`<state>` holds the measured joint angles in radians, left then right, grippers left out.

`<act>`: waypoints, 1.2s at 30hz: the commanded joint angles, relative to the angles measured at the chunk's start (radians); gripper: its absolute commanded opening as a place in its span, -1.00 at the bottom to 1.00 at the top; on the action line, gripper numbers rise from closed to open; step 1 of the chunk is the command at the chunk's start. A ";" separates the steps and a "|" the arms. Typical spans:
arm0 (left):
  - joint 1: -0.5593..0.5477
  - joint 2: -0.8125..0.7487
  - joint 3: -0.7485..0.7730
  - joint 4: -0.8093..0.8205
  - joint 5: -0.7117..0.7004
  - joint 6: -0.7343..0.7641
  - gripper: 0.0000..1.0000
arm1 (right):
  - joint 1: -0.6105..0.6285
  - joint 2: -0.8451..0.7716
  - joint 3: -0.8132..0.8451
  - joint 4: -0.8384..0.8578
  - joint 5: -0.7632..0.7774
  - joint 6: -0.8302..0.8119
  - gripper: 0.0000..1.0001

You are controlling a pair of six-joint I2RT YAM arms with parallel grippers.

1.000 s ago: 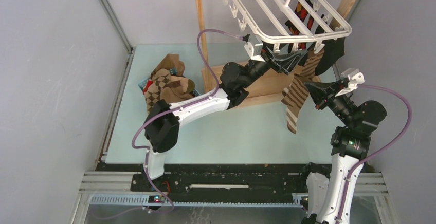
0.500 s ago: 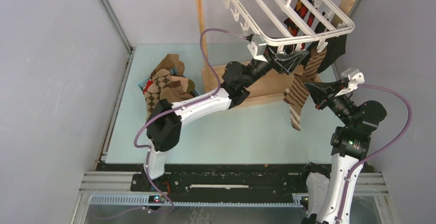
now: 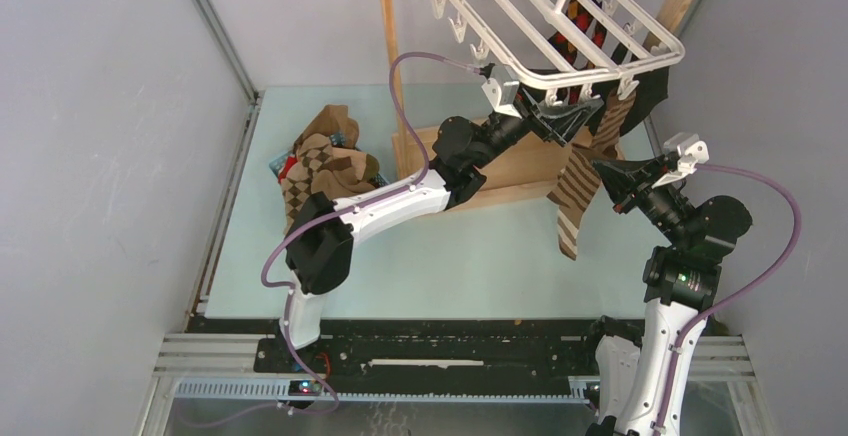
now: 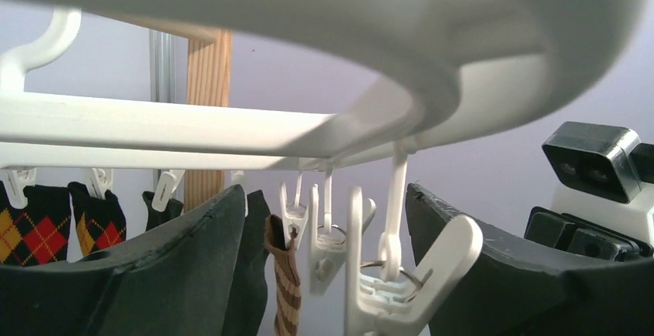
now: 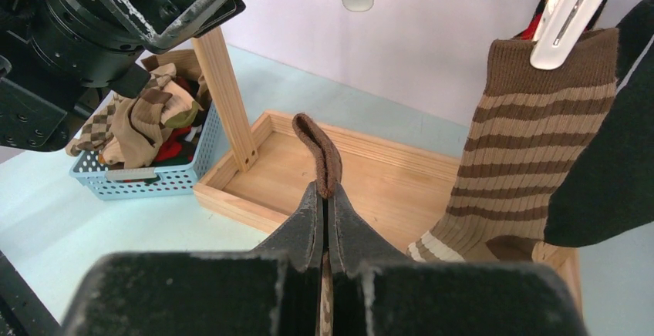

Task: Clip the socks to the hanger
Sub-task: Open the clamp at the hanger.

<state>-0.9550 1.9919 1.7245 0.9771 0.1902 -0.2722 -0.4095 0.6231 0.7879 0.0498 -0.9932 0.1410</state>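
Note:
The white hanger [image 3: 560, 31] hangs from the wooden rail, and its frame [image 4: 231, 128] fills the top of the left wrist view. My left gripper [image 3: 568, 116] sits under its front edge, open, with a dangling white clip [image 4: 385, 274] between the jaws [image 4: 324, 193]. My right gripper [image 3: 600, 166] is shut on a brown striped sock [image 3: 570, 206] that hangs down; its cuff [image 5: 320, 151] sticks up from the fingertips [image 5: 325, 189]. A second striped sock [image 5: 524, 143], a black sock [image 5: 609, 182] and argyle socks [image 4: 31, 228] hang clipped.
A blue mesh basket [image 3: 285, 166] with several more socks [image 3: 325, 161] sits left of the wooden stand. The stand's base tray [image 5: 370, 174] lies below both grippers and its upright post [image 3: 392, 76] stands beside the left arm. Grey walls close in on both sides.
The hanger's front edge has swung a little with the left gripper beneath it. The held striped sock swayed right and back. The right gripper stayed shut.

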 commanded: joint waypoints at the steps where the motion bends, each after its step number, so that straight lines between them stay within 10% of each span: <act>1: 0.004 -0.009 0.013 0.018 0.023 0.022 0.63 | 0.008 0.000 -0.001 0.036 0.008 0.016 -1.00; 36: -0.002 0.023 0.033 -0.015 0.041 0.085 0.63 | 0.012 -0.008 -0.010 -0.004 0.019 -0.019 -1.00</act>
<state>-0.9550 2.0182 1.7245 0.9329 0.2222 -0.1917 -0.4034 0.6224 0.7769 0.0433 -0.9894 0.1360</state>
